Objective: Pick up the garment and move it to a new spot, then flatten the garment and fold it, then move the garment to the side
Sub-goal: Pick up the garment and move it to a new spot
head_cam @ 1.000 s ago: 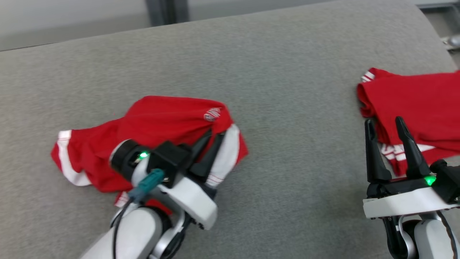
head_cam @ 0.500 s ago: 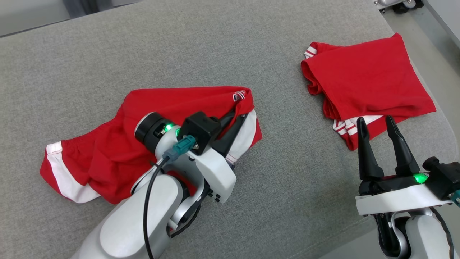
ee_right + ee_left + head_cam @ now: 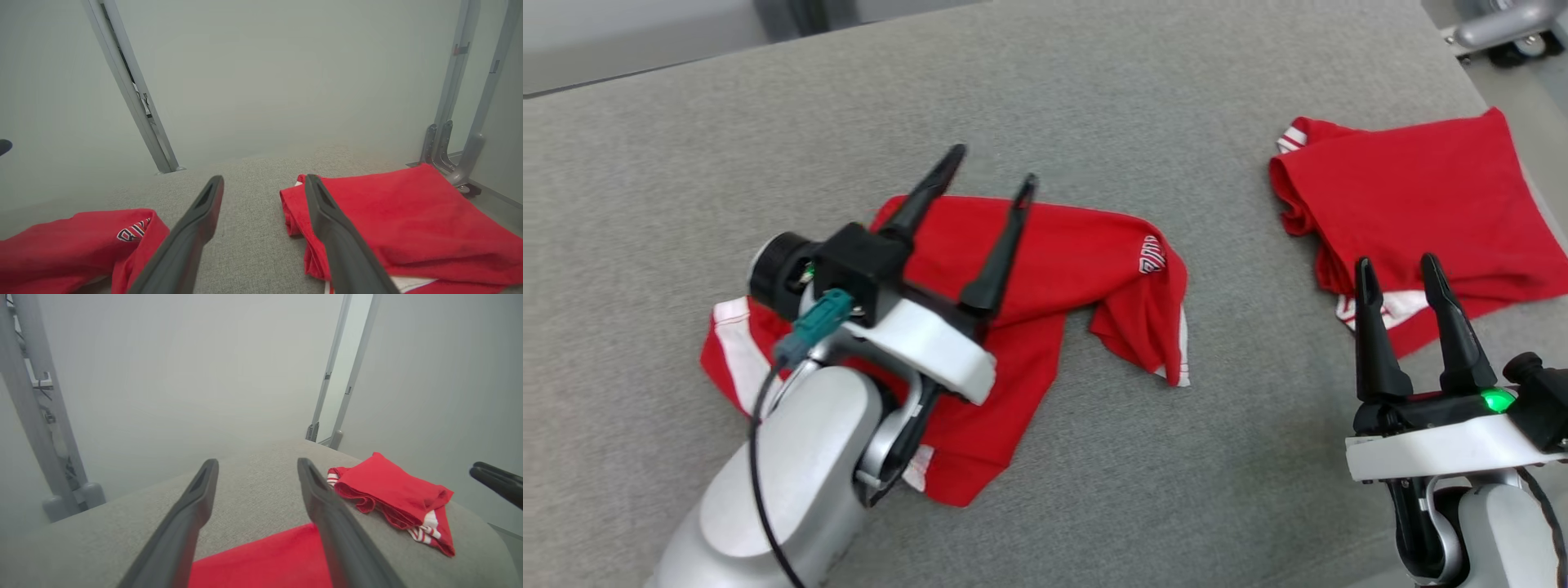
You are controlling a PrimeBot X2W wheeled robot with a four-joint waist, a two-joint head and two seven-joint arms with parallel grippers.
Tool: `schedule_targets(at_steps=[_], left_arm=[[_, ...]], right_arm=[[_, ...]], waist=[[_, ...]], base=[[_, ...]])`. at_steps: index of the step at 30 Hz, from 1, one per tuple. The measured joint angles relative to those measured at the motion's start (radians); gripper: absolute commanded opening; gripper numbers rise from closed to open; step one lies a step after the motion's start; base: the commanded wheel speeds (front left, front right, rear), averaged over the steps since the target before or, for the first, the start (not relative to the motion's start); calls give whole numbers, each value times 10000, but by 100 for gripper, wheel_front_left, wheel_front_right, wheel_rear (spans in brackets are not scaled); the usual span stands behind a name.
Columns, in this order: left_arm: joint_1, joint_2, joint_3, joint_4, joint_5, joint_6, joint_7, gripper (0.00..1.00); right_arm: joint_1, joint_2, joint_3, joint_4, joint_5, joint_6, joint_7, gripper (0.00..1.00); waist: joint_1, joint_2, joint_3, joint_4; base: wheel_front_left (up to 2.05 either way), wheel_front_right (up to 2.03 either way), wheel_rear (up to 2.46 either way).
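Fingers of the left gripper (image 3: 992, 167) stand spread wide with nothing between them, raised above the crumpled red garment (image 3: 1062, 269) and pointing past its far edge. In the left wrist view the same gripper (image 3: 257, 465) is parted, and a strip of the garment (image 3: 265, 559) shows low between the two fingers. The arm's pale forearm (image 3: 768, 482) covers the garment's near left part.

The garment itself lies loose and rumpled on the grey padded surface (image 3: 1094, 98), with white stripes at its left end and along its right hem, and a white logo (image 3: 1150, 255) near its right end.

Well to the garment's right, the right gripper (image 3: 1396, 265) is also spread and empty. Its fingertips overlap the near edge of a folded red garment (image 3: 1413, 196), which lies apart from the crumpled one with bare grey surface between them. The right wrist view shows the crumpled garment (image 3: 61, 241) at lower left and the folded one (image 3: 408, 216) at right.
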Motion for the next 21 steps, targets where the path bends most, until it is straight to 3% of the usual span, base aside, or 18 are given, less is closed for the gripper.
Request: schedule_targets(at_steps=[9, 21], left_arm=[[966, 953, 1490, 0, -303, 708, -1085, 100], [2906, 2042, 2913, -842, -240, 761, -1459, 100]], right_arm=[[81, 12, 111, -2, -625, 0, -25, 100], [525, 15, 662, -184, -1488, 0, 382, 100]], waist=[[0, 0, -509, 1040], [1, 0, -1349, 2016]], base=[[0, 0, 0], [0, 0, 0]])
